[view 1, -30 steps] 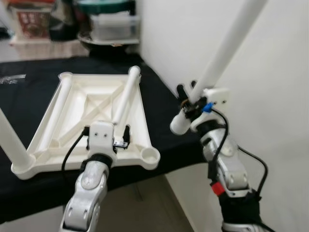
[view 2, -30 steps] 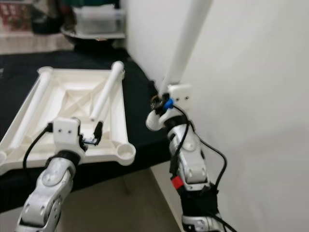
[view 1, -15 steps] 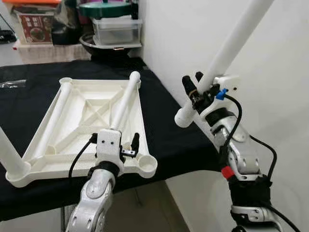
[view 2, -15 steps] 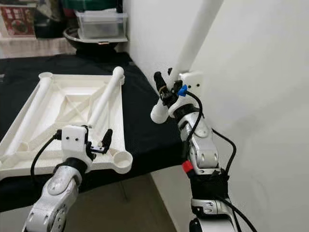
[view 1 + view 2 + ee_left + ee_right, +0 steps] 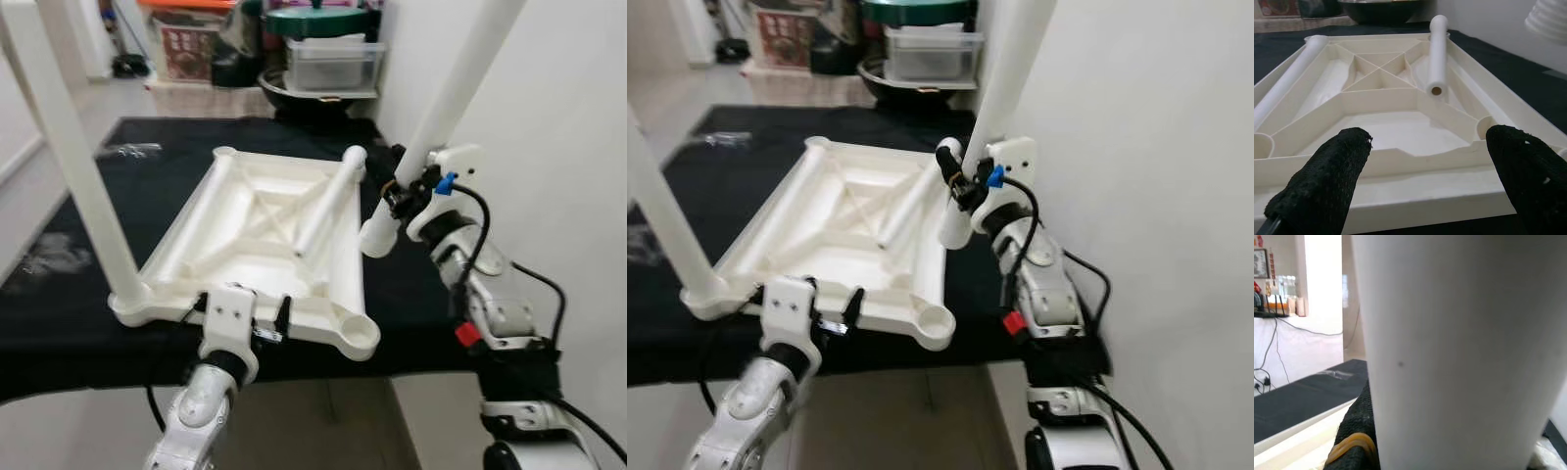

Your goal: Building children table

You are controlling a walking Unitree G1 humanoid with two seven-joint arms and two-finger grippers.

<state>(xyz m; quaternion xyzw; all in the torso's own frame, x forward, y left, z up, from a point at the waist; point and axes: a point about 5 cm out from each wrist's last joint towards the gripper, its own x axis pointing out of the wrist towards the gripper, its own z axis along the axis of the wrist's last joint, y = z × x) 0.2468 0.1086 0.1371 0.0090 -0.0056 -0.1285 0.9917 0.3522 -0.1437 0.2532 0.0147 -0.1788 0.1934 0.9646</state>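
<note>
Gripping now: right gripper (image 5: 397,191) has its black fingers closed around a loose white leg (image 5: 446,103), near the leg's lower end, which hangs above the right edge of the black-covered table (image 5: 69,323).
Left gripper: left gripper (image 5: 242,315) sits at the near edge of the upturned tabletop (image 5: 265,230), fingers spread wide with nothing between them; in the wrist view the near rim lies just beyond the fingertips (image 5: 1327,181).
Tabletop: lies underside up, ribs showing, roughly in the middle of the black cloth.
Fitted leg: one leg (image 5: 78,166) stands upright in the near left corner.
Spare legs: two more lie flat inside the frame, one along the left side (image 5: 196,220), one towards the right (image 5: 328,206).
Target, as I judge it: the open socket (image 5: 359,336) at the near right corner.
Doing it well: bring the held leg upright first, centre its end over the socket, then press straight down.
Helping hand: pinching the near rim with the left would likely stop the tabletop sliding.
Risk: entering tilted could jam the leg or tip the frame.
</note>
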